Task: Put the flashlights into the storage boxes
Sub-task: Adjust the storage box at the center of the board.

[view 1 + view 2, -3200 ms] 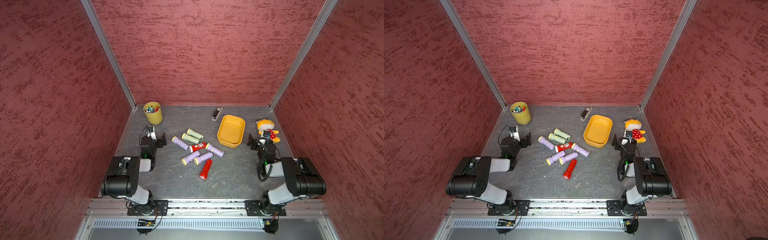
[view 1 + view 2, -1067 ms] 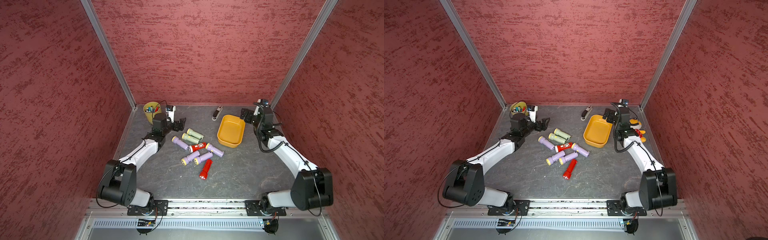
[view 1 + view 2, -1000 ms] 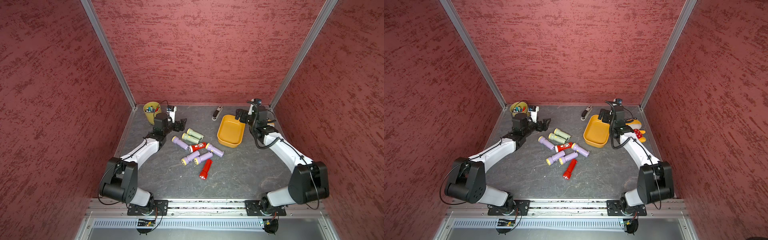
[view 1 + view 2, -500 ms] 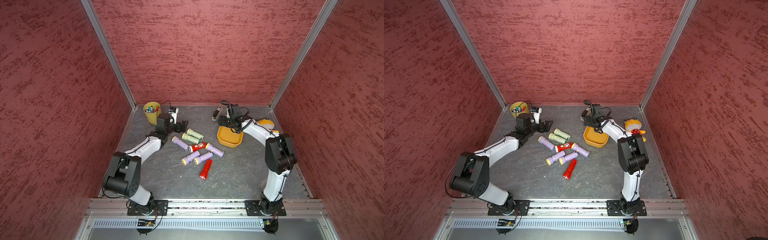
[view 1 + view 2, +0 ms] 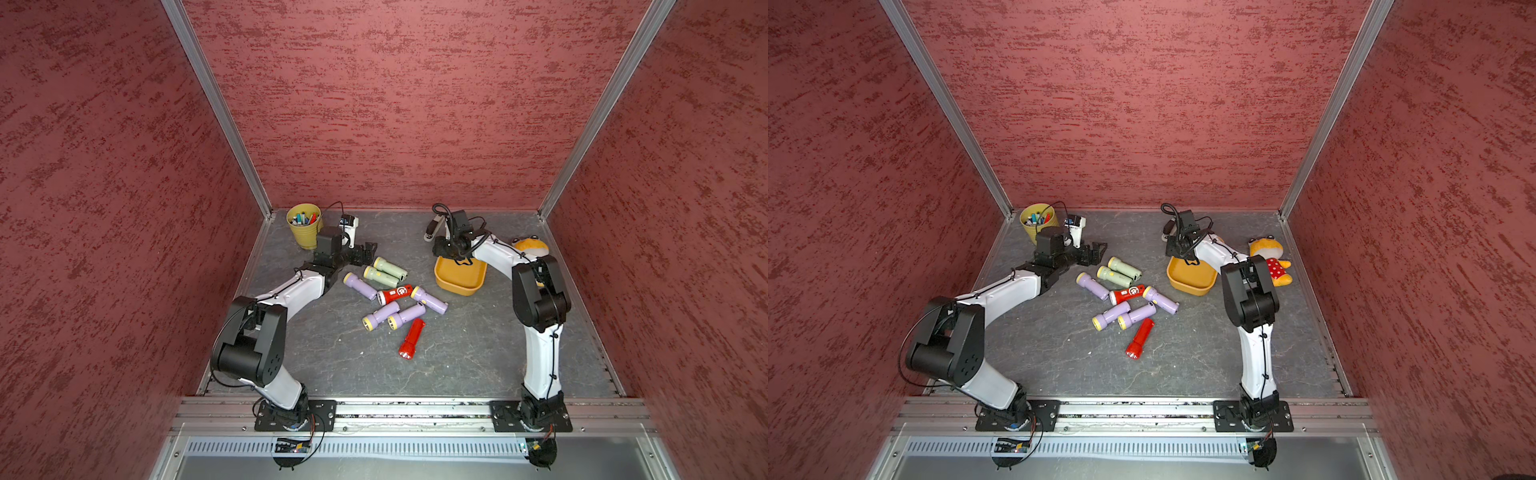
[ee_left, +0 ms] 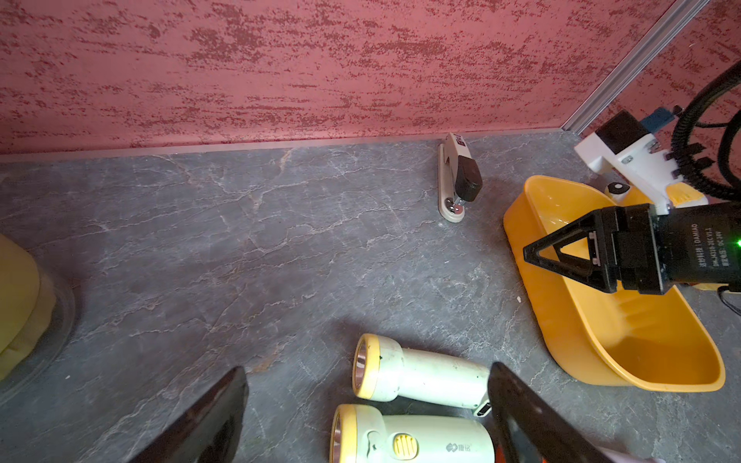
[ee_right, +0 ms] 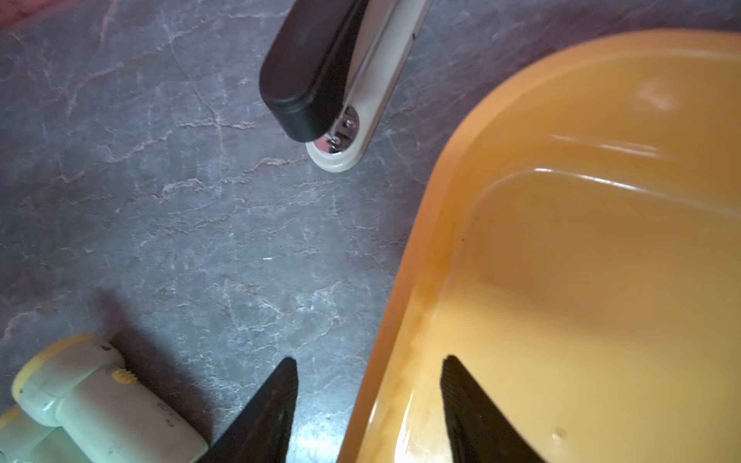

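Round yellow ribbed cup (image 5: 305,237) holding pens stands in the far left corner of the grey stone-look table (image 5: 332,357). Your left gripper (image 5: 368,252) sits just right of it, jaws released and wide, gripping nothing. In the left wrist view the two pale green plastic flashlights (image 6: 425,379) lie side by side, between and below its fingers (image 6: 216,413).

Next, four lilac plastic flashlights (image 5: 360,286) and two red plastic flashlights (image 5: 411,338) lie loose mid-table. One red sits wedged among the lilac ones, the other lies apart, nearest the arm bases. All eight are on the table, none in the box.

Grey-and-black stapler (image 5: 431,229) lies near the back wall. The shallow orange-yellow plastic storage box (image 5: 459,284) sits right of the pile. Your right gripper (image 7: 369,360) straddles its far left rim, one finger outside and one inside. Its jaws are partly apart with a gap either side of the wall, not clamped. Orange plush toy (image 5: 1271,259) lies just right of the box, behind your right arm.
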Robot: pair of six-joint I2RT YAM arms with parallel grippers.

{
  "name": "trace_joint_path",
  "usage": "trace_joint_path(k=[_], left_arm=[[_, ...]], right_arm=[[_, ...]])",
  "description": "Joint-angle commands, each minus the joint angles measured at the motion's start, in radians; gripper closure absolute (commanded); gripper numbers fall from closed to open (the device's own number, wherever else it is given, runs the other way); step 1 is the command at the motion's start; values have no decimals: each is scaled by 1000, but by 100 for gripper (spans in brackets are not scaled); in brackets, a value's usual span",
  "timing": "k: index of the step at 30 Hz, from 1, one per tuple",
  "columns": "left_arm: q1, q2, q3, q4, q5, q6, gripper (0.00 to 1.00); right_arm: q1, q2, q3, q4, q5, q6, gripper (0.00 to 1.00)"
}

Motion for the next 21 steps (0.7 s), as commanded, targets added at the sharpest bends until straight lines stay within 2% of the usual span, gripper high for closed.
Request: trace_joint_path(k=[1, 11, 21], left_arm=[[0, 3, 13, 3, -3, 17, 7], [0, 1, 6, 7, 3, 13, 7], [0, -15, 5, -3, 4, 23, 7]], right_arm=[[-2, 9, 20, -40, -2, -41, 46], [-2, -28, -10, -87, -58, -174, 61], [-5, -147, -140, -154, -25, -458, 71]])
